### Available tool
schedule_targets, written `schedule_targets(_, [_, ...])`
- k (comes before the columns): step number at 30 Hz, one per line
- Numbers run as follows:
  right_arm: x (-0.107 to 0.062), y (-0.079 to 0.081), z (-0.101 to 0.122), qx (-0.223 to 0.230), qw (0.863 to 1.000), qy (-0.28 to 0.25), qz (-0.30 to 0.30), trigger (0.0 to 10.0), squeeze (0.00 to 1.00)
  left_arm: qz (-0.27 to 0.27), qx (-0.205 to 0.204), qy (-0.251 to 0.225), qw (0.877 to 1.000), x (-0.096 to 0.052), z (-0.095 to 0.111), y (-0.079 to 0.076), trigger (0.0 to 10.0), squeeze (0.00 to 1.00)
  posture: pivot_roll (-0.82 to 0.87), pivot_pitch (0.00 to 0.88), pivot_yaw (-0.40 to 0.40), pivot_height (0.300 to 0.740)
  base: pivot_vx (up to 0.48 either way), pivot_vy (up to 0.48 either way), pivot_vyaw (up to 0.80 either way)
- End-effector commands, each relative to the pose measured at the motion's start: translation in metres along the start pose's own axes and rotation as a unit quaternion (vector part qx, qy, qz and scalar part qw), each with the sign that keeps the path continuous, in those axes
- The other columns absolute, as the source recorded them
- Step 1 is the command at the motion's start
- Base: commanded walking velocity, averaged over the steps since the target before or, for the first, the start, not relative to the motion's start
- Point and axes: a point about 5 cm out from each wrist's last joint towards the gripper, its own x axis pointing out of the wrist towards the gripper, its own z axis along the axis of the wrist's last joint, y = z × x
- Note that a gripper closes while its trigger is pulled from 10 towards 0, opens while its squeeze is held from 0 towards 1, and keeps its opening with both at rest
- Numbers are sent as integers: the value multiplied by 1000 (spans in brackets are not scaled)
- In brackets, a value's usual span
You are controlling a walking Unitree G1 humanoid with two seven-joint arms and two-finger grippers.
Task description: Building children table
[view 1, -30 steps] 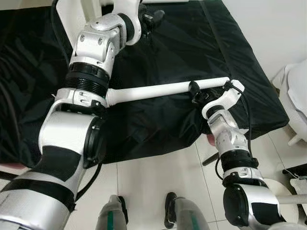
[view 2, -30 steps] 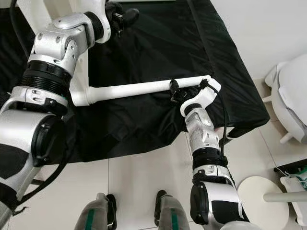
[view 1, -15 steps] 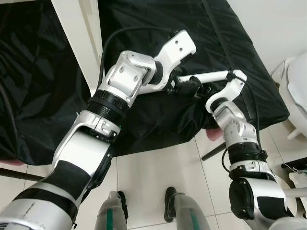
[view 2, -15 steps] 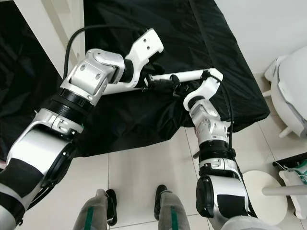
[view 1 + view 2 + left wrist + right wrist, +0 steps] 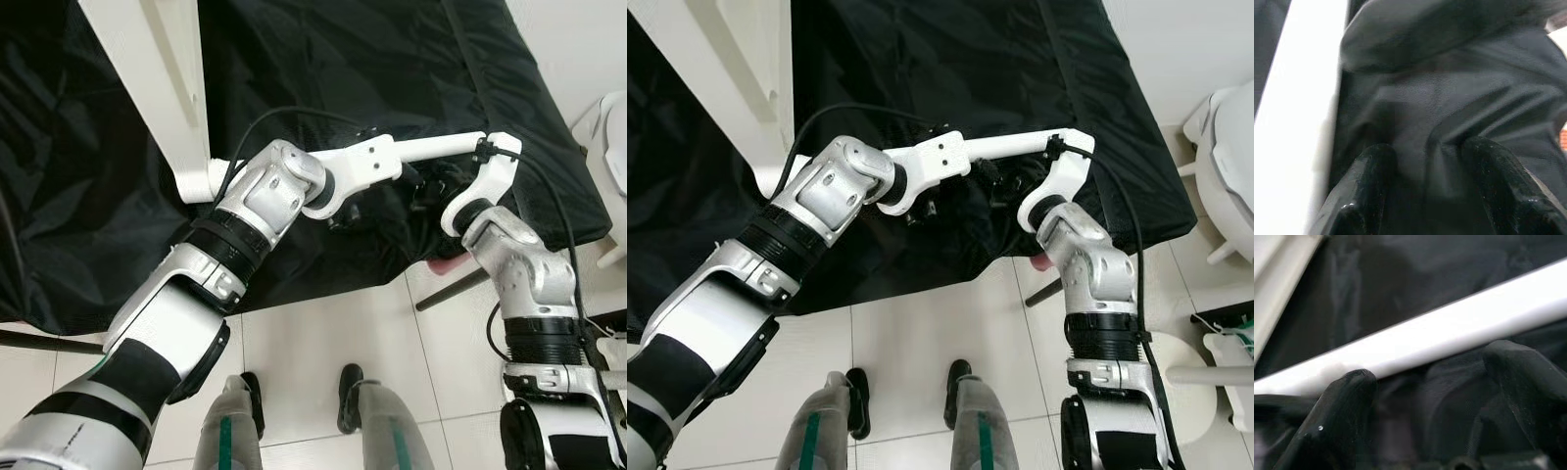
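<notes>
While both open end effectors hover empty, the white leg (image 5: 1449, 333) lies just beyond the right end effector (image 5: 1435, 382).

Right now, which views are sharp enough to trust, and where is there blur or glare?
Eye views: sharp, evenly lit; the black cloth shows its folds. Left wrist view: soft all over, the fingers smeared, the white panel blown out. Right wrist view: the leg overexposed with fuzzy edges, the fingers out of focus.
</notes>
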Motion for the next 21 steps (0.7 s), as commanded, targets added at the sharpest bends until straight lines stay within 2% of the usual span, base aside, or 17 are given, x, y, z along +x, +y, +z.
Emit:
schedule_targets(1, [-10,0,1,9,1000,1,10,10000,0,58,1,21,998,3,-7,6,10000,0,-20,264,34,740,0,0,0])
schedule_targets(2, [-10,0,1,9,1000,1,10,10000,0,58,1,21,998,3,-7,6,10000,0,-20,264,34,740,0,0,0])
schedule_targets(4, [-24,5,5,-3,999,0,43,10000,0,95,-7,17,995,2,-4,15,10000,0,-22,263,34,740,0,0,0])
schedule_targets(6, [-30,7,6,-9,999,-1,52,10000,0,106,-14,13,994,1,-3,19,10000,0,-23,263,33,740,0,0,0])
schedule_targets(8, [-38,8,11,-13,998,-24,53,10000,0,139,-24,6,990,-3,-1,27,10000,0,-30,259,36,740,0,0,0])
schedule_targets(18, [-41,9,16,-2,998,-49,47,10000,0,178,-39,-21,983,-15,6,42,10000,0,-28,248,42,740,0,0,0])
schedule_targets(19, [-39,11,18,1,997,-53,52,10000,0,172,-44,-57,983,-24,17,46,10000,0,-23,243,42,740,0,0,0])
schedule_targets(20, [-39,11,18,1,997,-53,52,10000,0,172,-44,-57,983,-24,17,46,10000,0,-23,243,42,740,0,0,0])
schedule_targets(21, [-36,12,19,0,997,-55,56,10000,0,172,-66,-101,978,-37,30,52,10000,0,-19,238,46,740,0,0,0])
